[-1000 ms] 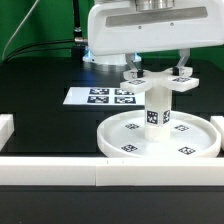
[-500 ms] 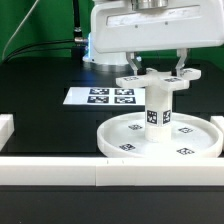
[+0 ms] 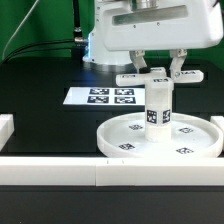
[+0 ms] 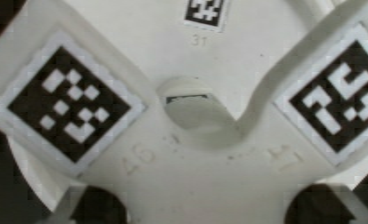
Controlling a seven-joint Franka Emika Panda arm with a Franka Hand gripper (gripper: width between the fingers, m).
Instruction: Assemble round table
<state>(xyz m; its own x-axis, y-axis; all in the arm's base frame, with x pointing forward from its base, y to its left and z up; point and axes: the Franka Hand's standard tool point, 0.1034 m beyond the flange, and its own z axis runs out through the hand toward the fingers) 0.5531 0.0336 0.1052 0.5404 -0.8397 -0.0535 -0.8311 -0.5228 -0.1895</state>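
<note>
The large round disc (image 3: 128, 140) lies flat at the exterior view's right, near the front bar. The short thick cylinder leg (image 3: 157, 106) stands upright on its central hub. The cross-shaped piece (image 3: 127, 78) sits on top of the leg, roughly level. My gripper (image 3: 159, 70) comes straight down over it, with a finger on either side of the cross, shut on it. In the wrist view the cross-shaped piece (image 4: 199, 120) with its tags fills the picture. It lies between the dark fingertips (image 4: 92, 205) of my gripper (image 4: 211, 205).
The marker board (image 3: 100, 96) lies on the black table behind the disc. A long white border bar (image 3: 90, 176) runs along the front, and another bar end (image 3: 5, 128) stands at the exterior view's left. The arm's white base is at the back.
The gripper has turned with the cross-shaped piece on top of the leg. Its two fingers now show closer together, and the cross arms point differently. The disc and leg stay put.
</note>
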